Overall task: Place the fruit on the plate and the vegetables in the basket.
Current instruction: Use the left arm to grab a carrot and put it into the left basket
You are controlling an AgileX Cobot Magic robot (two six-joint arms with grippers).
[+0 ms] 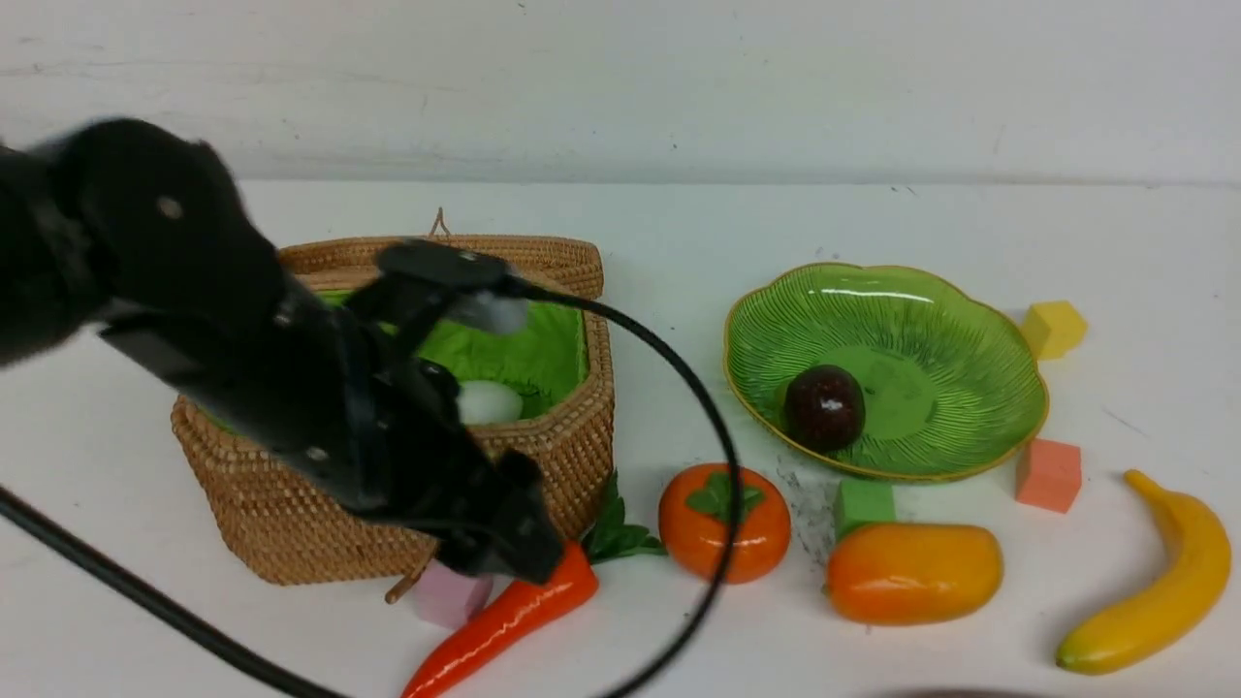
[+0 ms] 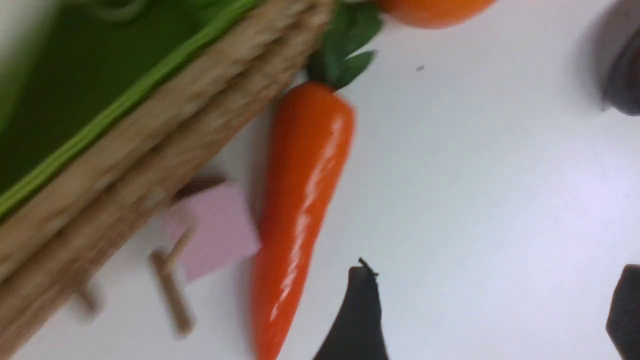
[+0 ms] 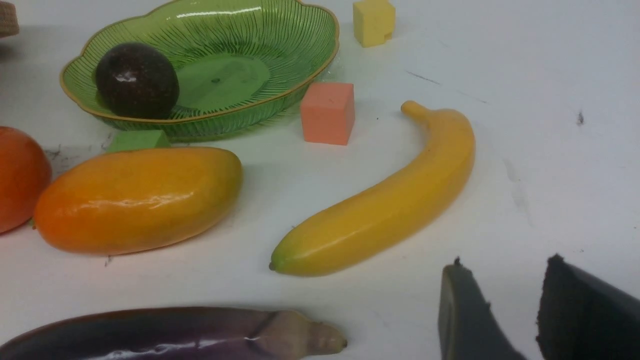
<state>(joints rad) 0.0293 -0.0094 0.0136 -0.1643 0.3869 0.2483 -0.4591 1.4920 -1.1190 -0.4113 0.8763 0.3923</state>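
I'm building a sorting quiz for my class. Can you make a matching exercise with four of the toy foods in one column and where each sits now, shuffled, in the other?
1 mangosteen
2 white radish
3 carrot
4 banana

a on the table, beside the basket
b on the table, right of the mango
c in the basket
d on the plate

Pairs: 1-d, 2-c, 3-a, 4-b

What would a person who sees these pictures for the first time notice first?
The big black left arm stands out: it crosses in front of the wicker basket and ends over the orange carrot. To the right, the green plate holds only a dark mangosteen, while persimmon, mango and banana lie on the table before it.
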